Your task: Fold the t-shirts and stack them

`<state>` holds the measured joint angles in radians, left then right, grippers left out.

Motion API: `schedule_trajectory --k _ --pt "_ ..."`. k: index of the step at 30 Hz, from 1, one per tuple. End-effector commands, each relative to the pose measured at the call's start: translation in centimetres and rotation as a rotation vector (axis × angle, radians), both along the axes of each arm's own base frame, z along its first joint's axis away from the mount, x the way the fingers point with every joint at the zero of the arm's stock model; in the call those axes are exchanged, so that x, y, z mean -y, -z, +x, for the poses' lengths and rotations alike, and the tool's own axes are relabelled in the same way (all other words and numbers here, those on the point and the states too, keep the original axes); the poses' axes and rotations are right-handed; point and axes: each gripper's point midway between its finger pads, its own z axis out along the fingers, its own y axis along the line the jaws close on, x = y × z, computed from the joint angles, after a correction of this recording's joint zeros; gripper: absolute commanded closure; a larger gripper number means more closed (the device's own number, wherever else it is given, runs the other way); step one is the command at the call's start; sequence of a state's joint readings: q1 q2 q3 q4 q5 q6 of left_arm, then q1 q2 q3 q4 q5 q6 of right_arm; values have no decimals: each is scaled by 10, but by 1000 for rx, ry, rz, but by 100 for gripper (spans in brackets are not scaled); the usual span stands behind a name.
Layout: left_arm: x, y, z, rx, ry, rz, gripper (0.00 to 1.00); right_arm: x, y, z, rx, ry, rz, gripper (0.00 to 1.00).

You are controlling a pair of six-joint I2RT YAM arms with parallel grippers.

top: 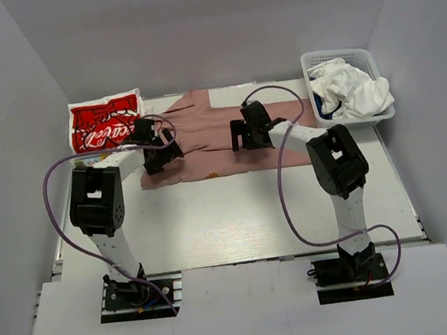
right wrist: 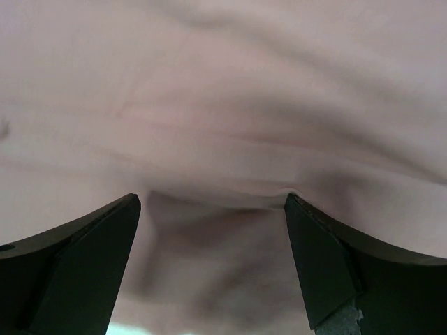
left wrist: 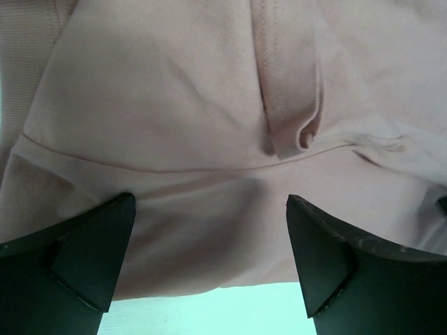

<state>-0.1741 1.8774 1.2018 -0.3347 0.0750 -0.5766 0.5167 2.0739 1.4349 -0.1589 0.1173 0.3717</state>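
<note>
From above, the pink tee lies spread on the far middle of the table, with some folds and wrinkles in it. A small orange mark shows near its front edge. The red tee is folded and lies just to the left of the pink tee, its white lettering facing up. Just to the right of the pink tee stands the basket, and in it there is a crumpled white tee with a bit of blue cloth under it. The left gripper is over the left part of the pink tee, and the right gripper is over its right part. The two grippers are well apart.

In the left wrist view, the left gripper has its jaws spread wide and nothing is between them. The pink tee fills almost the whole picture below the fingers. A seam runs across it and a folded hem hangs down in the middle. At the bottom a narrow strip of the table shows beyond the cloth edge.

In the right wrist view, the right gripper is also wide open and holds nothing. The pink tee is close under it, with soft creases across. I cannot tell if the fingers touch the cloth.
</note>
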Motion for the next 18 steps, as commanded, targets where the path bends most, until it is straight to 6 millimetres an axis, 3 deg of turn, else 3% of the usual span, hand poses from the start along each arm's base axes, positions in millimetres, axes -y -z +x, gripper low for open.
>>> schedule_trajectory --k 1,2,5,6,8,9,11,13,14,15,16,17,18 --pt "-16 24 -24 -80 -23 73 0 15 -16 45 110 123 -67 10" --pt "-19 29 -31 -100 -20 91 0 22 -9 51 105 146 -86 10" --pt "-23 30 -39 -107 -25 102 0 40 -19 87 184 225 -117 10" --pt "-24 33 -43 -116 -17 108 0 43 -37 107 237 249 -85 10" --pt "-24 33 -43 -116 -17 108 0 50 -33 126 230 254 -63 10" --pt "-24 33 -43 -116 -17 108 0 57 -68 152 305 280 -22 10" --pt "-23 30 -39 -104 -10 111 0 60 -90 156 339 275 -20 10" --pt "-19 23 -32 -82 8 99 0 71 -104 140 332 267 -44 10" --pt "-19 23 -32 -82 9 99 0 78 -83 121 281 258 -80 10" --pt "-17 22 -30 -74 24 89 0 88 -103 96 296 251 -79 10" --pt "-15 22 -31 -75 29 82 0 97 -77 70 239 241 -109 10" --pt "-15 18 -30 -66 29 80 0 101 -76 56 223 237 -98 10" --pt "-15 18 -30 -66 29 80 0 111 -71 18 185 232 -97 10"
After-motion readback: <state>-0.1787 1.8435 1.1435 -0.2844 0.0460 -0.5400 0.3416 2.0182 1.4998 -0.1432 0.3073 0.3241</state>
